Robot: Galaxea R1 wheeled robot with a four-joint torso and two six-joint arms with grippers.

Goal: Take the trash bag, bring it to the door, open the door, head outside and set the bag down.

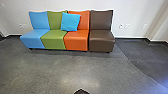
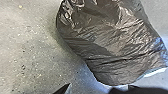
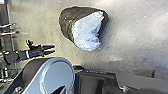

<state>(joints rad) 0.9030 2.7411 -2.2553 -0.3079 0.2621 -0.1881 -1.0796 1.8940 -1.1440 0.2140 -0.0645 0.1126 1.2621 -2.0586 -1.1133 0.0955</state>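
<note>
Can't tell at the left claw (image 2: 65, 88) whether released, clenched or grasping the bag. Can't tell at the right claw (image 3: 62, 89) either, released or clenched. Can see the trash bag (image 2: 110, 47) big and close in the left wrist view, dark brown, shiny, full and rounded, creased all over, with a pale patch along one edge. Can make out the same bag in the right wrist view, smaller, showing a whitish crinkled area (image 3: 86, 35) on one side. Can't say for sure whether hanging or resting on the floor (image 2: 32, 50).

Further out, can spot a black two-pronged device (image 3: 47, 50) near the bag but apart from it, close to a metal frame (image 3: 5, 45).

Looking ahead, can see four armless seats in a row near a pale wall (image 1: 136, 15): from left to right, a blue seat (image 1: 33, 37), a green seat (image 1: 53, 38), an orange seat (image 1: 76, 41) and a brown seat (image 1: 102, 40). Can also see a bright blue cushion (image 1: 70, 22) leaning across the green and orange backrests, and wall plates (image 1: 127, 26) to the right of the row
</note>
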